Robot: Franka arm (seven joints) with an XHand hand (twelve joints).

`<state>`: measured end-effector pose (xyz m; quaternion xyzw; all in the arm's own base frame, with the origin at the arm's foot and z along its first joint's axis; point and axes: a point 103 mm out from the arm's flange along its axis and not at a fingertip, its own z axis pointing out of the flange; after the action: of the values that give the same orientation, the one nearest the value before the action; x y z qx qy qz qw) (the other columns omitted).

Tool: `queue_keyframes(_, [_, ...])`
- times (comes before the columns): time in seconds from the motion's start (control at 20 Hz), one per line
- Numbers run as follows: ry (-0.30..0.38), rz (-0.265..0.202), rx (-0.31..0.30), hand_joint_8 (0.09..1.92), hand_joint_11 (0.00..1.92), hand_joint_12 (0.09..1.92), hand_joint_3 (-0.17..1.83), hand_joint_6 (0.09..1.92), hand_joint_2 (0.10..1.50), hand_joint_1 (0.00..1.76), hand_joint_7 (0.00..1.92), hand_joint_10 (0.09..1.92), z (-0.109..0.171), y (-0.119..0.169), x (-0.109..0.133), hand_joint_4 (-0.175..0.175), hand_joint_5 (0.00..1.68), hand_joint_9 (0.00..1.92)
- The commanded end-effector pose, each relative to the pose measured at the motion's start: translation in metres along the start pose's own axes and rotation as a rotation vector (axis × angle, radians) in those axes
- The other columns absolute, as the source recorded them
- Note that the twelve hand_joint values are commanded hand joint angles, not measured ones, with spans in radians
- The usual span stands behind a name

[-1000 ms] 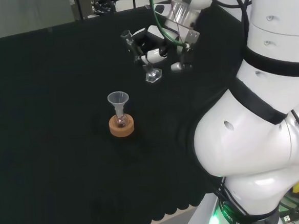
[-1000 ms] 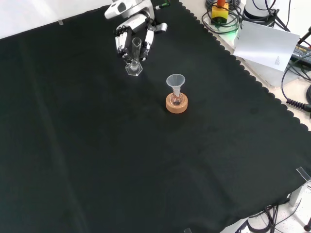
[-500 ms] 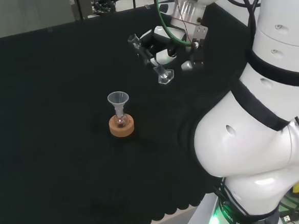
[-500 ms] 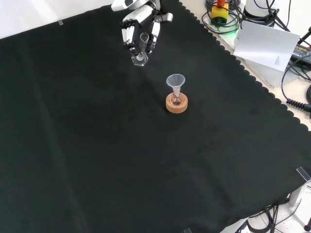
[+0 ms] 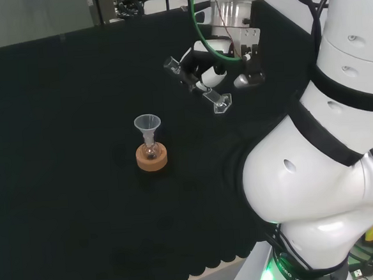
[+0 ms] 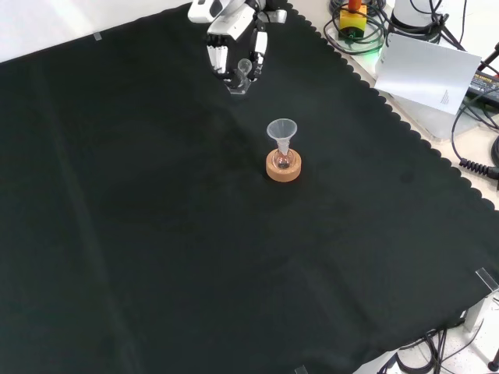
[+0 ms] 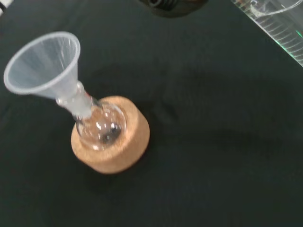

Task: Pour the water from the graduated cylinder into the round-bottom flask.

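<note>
The pour has not begun, as far as the views show. The graduated cylinder (image 5: 199, 85) is off the tabletop (image 6: 156, 234) and held up in the air, tilted, with its mouth toward the left of the head view and its hexagonal foot lower and to the right. It is well apart from the round-bottom flask (image 5: 151, 151), which sits in a cork ring (image 5: 152, 158) near the middle of the black cloth with a clear funnel (image 5: 148, 125) in its neck. In the wrist view the flask bulb (image 7: 100, 127) looks clear and gives no plain sign of water yet; whether the cylinder has water in it is too hard to tell through the clear wall.

What is left, by my judgement: carry the cylinder across until its lip stands over the funnel's mouth, then tip it further so the water runs down the funnel into the flask, and finally set the cylinder back down.

The hand (image 5: 211, 60) has its fingers curled round the cylinder's tube, thumb on the other side, so it is closed on the cylinder and touches nothing else. In the front view the hand (image 6: 234, 35) hangs near the far edge of the cloth, above and to the left of the funnel (image 6: 281, 132), with the cylinder (image 6: 242, 75) showing between its fingers.
</note>
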<state>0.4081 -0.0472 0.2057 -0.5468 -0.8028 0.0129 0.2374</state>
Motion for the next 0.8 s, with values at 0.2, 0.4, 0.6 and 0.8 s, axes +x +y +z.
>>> queue_keyframes(0.2, [-0.078,0.013,0.162,0.92,1.18,0.83,0.00,0.93,1.09,1.27,1.05,0.10,0.006,-0.013,0.010,-0.175,1.02,1.42])
queue_keyframes(0.4, [-0.110,0.011,0.208,0.92,1.19,0.83,0.00,0.93,1.09,1.27,1.06,0.10,0.006,-0.015,0.016,-0.175,1.02,1.42])
queue_keyframes(0.6, [-0.132,0.009,0.253,0.91,1.19,0.83,0.00,0.93,1.09,1.27,1.06,0.10,0.010,-0.013,0.024,-0.175,1.02,1.43])
queue_keyframes(0.8, [-0.158,0.028,0.305,0.91,1.19,0.83,0.00,0.92,1.09,1.27,1.06,0.10,0.015,-0.010,0.030,-0.175,1.03,1.44])
